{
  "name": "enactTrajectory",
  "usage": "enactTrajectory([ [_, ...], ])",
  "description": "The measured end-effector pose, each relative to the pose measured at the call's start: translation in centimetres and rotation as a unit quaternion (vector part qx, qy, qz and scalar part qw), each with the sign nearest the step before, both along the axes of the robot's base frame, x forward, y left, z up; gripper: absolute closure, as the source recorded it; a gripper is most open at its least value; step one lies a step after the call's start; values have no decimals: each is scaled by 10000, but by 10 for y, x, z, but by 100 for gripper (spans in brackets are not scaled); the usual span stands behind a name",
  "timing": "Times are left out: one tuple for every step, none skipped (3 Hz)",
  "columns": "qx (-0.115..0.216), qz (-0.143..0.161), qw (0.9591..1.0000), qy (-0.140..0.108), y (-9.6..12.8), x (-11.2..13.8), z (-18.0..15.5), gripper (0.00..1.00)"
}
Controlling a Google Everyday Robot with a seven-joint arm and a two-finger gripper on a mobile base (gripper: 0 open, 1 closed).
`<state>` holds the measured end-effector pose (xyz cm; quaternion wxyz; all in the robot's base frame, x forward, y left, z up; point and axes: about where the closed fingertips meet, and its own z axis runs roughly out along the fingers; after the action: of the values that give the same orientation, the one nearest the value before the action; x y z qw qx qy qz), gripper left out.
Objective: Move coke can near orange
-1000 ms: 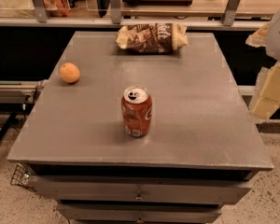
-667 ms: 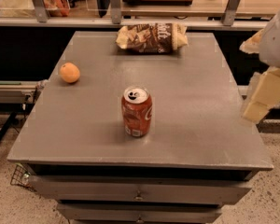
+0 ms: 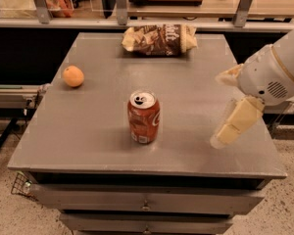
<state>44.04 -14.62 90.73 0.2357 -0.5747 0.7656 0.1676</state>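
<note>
Toward the left edge of the grey table [image 3: 88, 146] we see the orange [image 3: 73, 76], well apart from the coke can [image 3: 144, 116], which stands upright mid-table, its white script too blurred to read. Behind lies a brown chip bag [image 3: 159, 39], lettering unclear. At right the gripper [image 3: 217, 109] hovers, jaws spread wide, holding nothing, arm cut off

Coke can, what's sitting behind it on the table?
Behind the coke can, the brown chip bag lies at the far edge of the table. The can hides only a strip of tabletop right behind it. The end effector hangs to its right.
</note>
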Motion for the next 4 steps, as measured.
enactTrajectory([
  [854, 201, 9961, 128, 29, -1, -10, 0],
  [1822, 387, 9824, 162, 60, -2, -18, 0],
  [2555, 579, 9651, 21, 95, -2, -26, 0],
  [2804, 731, 9570, -165, 123, -3, -31, 0],
])
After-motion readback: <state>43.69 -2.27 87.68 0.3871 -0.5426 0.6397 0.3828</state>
